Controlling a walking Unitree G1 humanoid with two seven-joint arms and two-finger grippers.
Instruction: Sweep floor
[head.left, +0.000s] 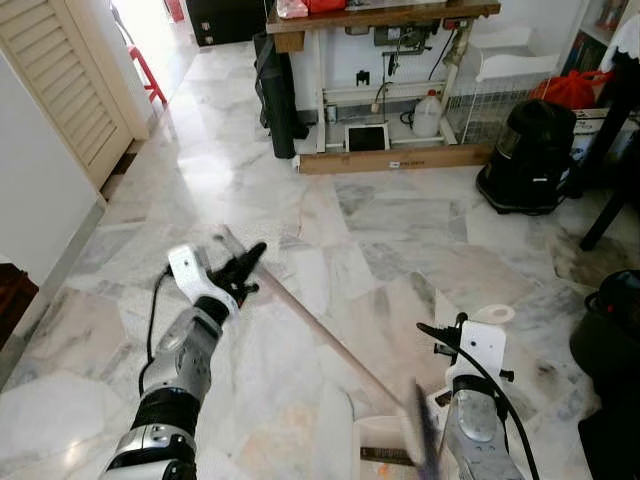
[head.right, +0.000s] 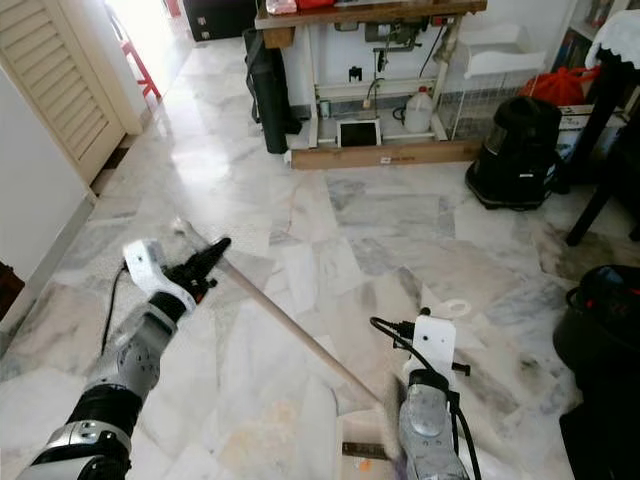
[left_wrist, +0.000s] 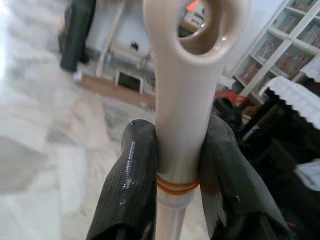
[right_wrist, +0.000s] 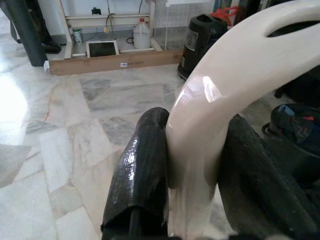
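Gripping the upper end of the broom handle (head.left: 310, 320), the left gripper (head.left: 243, 268) has its fingers (left_wrist: 131, 185) clenched on either side of the cream shaft, just below the hanging-hole at the tip and beside an orange band. The handle runs diagonally down across the marble floor (head.left: 400, 230) from the left gripper toward the lower middle of the head views, where the broom head (head.right: 385, 410), blurred, meets a white dustpan (head.left: 385, 445) resting on the floor. The right gripper (right_wrist: 195, 170) is closed on the dustpan handle (right_wrist: 225, 90), a curved cream loop held between its two black fingers (right_wrist: 142, 170). Both arms are extended forward over the floor. Ahead, against the far wall, stands a wooden bench (head.left: 380, 15) on a white frame, with a white plastic jug (head.left: 427, 113) and a cardboard strip (head.left: 395, 160) at its foot. A black vacuum cleaner (head.left: 528, 155) sits near the right edge of the floor; a louvred door (head.left: 70, 90) is at the left.
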